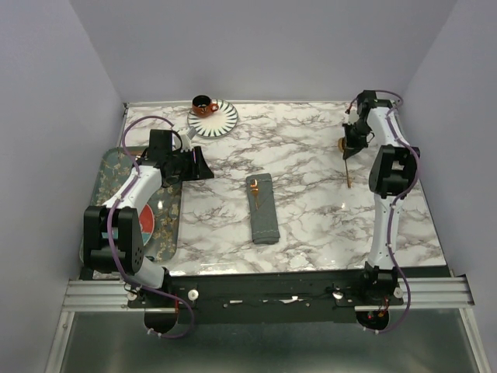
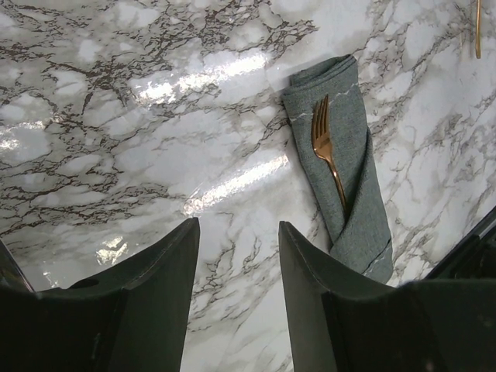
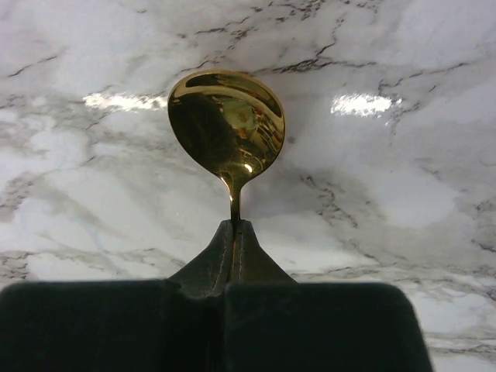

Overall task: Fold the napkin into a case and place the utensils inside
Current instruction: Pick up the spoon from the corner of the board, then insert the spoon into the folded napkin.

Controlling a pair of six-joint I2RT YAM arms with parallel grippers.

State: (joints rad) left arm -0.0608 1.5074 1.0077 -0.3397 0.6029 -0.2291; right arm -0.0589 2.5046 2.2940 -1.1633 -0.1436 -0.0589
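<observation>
Our right wrist view shows the right claw (image 3: 234, 231) clenched on the spoon (image 3: 226, 120); left claw (image 2: 239, 252) released, fork (image 2: 324, 143) in case (image 2: 363, 205) at two o'clock.

The bench (image 1: 311, 225) is seen from high up behind the arm bases (image 1: 155, 289), angled down toward the far wall (image 1: 272, 47). The left wrist view is pointed down at the bench from fairly near; the folded napkin (image 2: 353, 155) and fork (image 2: 325, 147) are shared with the top view. The right wrist view is held super close on a spoon (image 3: 226, 124).
</observation>
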